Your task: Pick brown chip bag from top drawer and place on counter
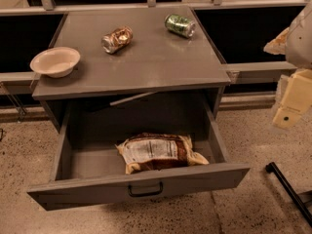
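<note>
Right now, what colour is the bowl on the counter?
The bowl is cream, best in the camera view; the gripper hangs at the right edge.

gripper (pixel 292 102) aloft at right edge

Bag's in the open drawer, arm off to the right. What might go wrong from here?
The gripper hangs at the right edge, outside the top drawer; reaching in, it may clip the drawer's right wall or the front lip of the counter.
The brown chip bag lies flat and crinkled near the front panel, so a grasp may slip.
The copper can and green can lie on their sides there; placing could set them rolling.
</note>
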Controlling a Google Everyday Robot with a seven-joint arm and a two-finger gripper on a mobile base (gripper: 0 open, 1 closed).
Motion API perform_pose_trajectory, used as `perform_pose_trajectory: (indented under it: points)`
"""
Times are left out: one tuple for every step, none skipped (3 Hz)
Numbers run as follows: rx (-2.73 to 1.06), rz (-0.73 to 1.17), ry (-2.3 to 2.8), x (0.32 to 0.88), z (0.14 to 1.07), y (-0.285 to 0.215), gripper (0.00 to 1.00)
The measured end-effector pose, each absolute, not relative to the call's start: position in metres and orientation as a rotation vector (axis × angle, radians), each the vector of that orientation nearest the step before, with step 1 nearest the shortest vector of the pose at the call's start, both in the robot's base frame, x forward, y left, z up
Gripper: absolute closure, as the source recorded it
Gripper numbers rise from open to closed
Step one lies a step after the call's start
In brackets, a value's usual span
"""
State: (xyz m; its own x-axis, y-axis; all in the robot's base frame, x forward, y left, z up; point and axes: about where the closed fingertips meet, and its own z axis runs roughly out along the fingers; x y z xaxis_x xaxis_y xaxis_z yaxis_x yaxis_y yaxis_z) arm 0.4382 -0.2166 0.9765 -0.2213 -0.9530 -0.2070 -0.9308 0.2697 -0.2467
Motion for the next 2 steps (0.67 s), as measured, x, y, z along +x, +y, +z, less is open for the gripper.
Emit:
perform_pose_trajectory:
  points:
    - [-1.741, -0.093, 2.204, 0.4421, 0.977, -0.2081, 0.0]
    - [-1.749, -0.071, 2.194, 0.4444, 0.9723, -0.2055, 0.0]
